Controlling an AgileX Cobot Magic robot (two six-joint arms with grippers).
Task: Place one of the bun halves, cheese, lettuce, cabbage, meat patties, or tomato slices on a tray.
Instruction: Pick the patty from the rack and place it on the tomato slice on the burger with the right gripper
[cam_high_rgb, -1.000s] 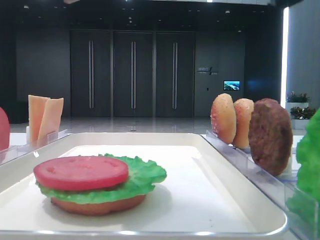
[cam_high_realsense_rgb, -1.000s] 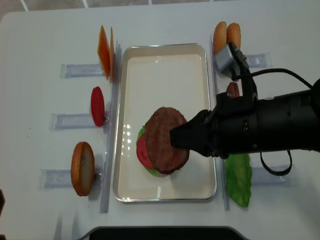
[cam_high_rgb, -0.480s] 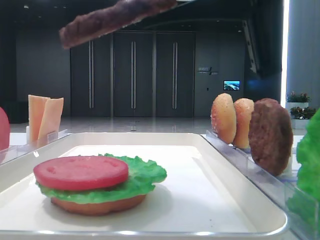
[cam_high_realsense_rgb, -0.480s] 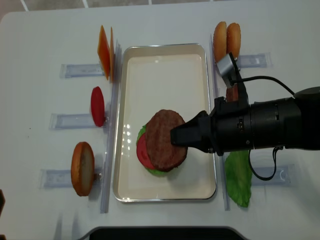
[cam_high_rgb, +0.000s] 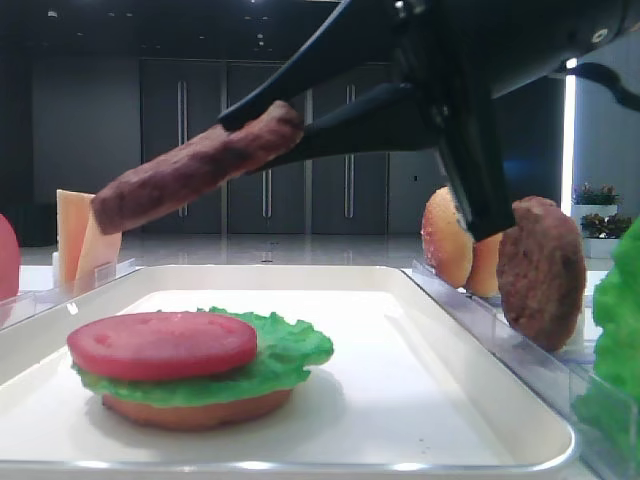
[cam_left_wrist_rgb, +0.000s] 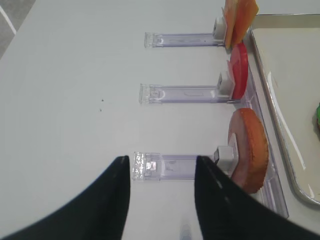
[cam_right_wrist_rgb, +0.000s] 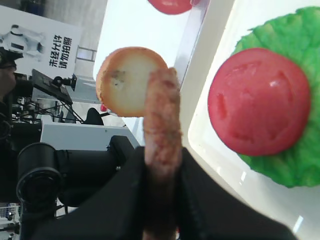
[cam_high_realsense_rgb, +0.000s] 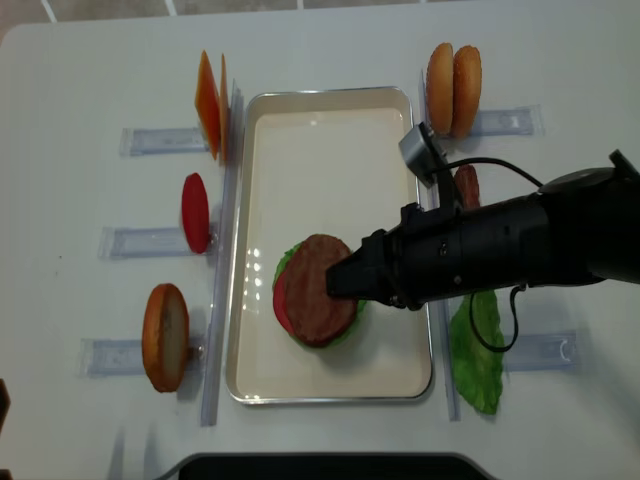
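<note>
My right gripper (cam_high_realsense_rgb: 345, 283) is shut on the edge of a dark reddish-brown meat patty (cam_high_realsense_rgb: 316, 290). It holds the patty tilted in the air over the stack on the white tray (cam_high_realsense_rgb: 330, 140). The stack is a flat bottom bun (cam_high_rgb: 195, 410), green lettuce (cam_high_rgb: 285, 355) and a red tomato slice (cam_high_rgb: 160, 345). The right wrist view shows the patty (cam_right_wrist_rgb: 161, 125) edge-on between the black fingers, left of the tomato slice (cam_right_wrist_rgb: 257, 102). My left gripper (cam_left_wrist_rgb: 161, 160) stands open over bare table beside a bun half (cam_left_wrist_rgb: 248, 150) in its rack.
Clear racks flank the tray. On the left stand cheese slices (cam_high_realsense_rgb: 208, 105), a tomato slice (cam_high_realsense_rgb: 195, 212) and a bun half (cam_high_realsense_rgb: 165, 337). On the right stand two bun halves (cam_high_realsense_rgb: 452, 75), another patty (cam_high_realsense_rgb: 466, 185) and a lettuce leaf (cam_high_realsense_rgb: 478, 350).
The right gripper has come down and slightly forward with the patty, which now hangs low over the tomato slice. The stack and the left gripper have not moved.
</note>
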